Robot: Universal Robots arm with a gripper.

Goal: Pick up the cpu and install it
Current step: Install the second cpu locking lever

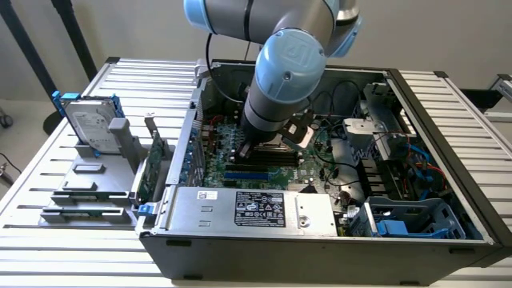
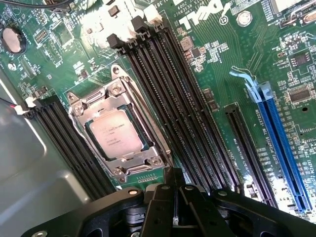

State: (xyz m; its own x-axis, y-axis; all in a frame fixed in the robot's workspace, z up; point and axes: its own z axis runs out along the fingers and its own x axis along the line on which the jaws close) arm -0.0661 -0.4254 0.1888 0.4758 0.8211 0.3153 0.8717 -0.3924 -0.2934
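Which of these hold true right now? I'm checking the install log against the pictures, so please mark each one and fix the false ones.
1. The cpu lies flat in the motherboard socket, inside its metal frame. True.
2. The gripper is clamped on the cpu. False: its fingers are shut with nothing between them, and the cpu sits in the socket apart from them.
3. A hard drive with blue side rails stands upright in a grey holder outside the computer case. True.
4. The long blue slot on the motherboard holds a card. False: it is empty.
5. The black memory slots beside the socket are empty. True.
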